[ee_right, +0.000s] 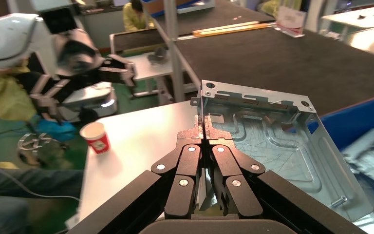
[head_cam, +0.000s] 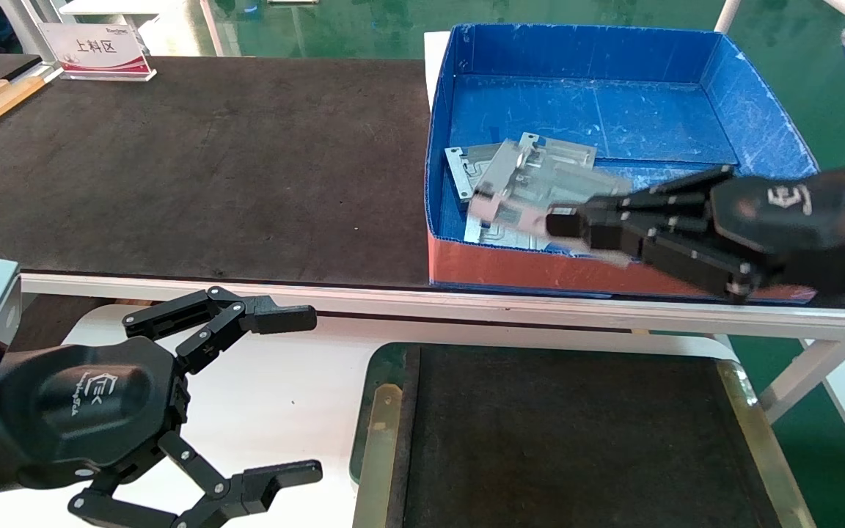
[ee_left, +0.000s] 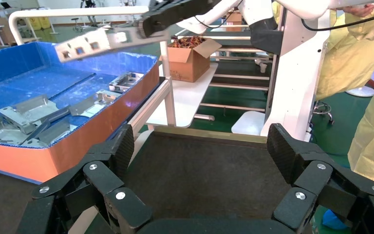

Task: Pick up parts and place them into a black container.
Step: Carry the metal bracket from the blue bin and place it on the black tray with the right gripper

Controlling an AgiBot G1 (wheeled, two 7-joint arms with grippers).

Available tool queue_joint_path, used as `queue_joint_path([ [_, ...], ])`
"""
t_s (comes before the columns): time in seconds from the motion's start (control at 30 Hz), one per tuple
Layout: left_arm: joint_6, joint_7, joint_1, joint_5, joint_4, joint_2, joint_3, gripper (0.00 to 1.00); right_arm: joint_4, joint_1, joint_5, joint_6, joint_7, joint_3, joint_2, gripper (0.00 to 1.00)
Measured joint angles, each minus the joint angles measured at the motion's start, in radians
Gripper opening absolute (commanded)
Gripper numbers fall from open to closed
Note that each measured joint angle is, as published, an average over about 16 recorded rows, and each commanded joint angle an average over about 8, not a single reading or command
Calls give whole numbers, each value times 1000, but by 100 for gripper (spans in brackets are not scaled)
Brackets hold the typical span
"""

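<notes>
Part (ee_right: pixel 268 141) clamped by its edge in right claw (ee_right: pixel 203 130), raised above blue box (head_cam: pixel 613 95).

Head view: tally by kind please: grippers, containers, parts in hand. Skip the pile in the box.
Grippers: 2, the left gripper with jaws open and the right gripper with jaws shut
Containers: 2, the blue corrugated box and the black tray
Held sheet-metal plate: 1, in the right gripper
Total: 5
</notes>
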Motion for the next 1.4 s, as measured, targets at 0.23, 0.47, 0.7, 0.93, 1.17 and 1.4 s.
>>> queue_joint_path([
  [0.23,0,0,0,0,0,0,0,100,159,-124,57,25,55,-11,42,0],
  [0.47,0,0,0,0,0,0,0,100,262,-245,60,38,44,-37,56,0],
  [0.7,0,0,0,0,0,0,0,100,306,-326,11,18,-36,-86,45,0],
  [0.93,0,0,0,0,0,0,0,100,279,-353,-65,-8,-154,-155,13,0],
  [1.17,0,0,0,0,0,0,0,100,207,-347,-145,-3,-266,-217,-31,0],
  [1.4,0,0,0,0,0,0,0,100,116,-325,-221,22,-354,-254,-88,0],
])
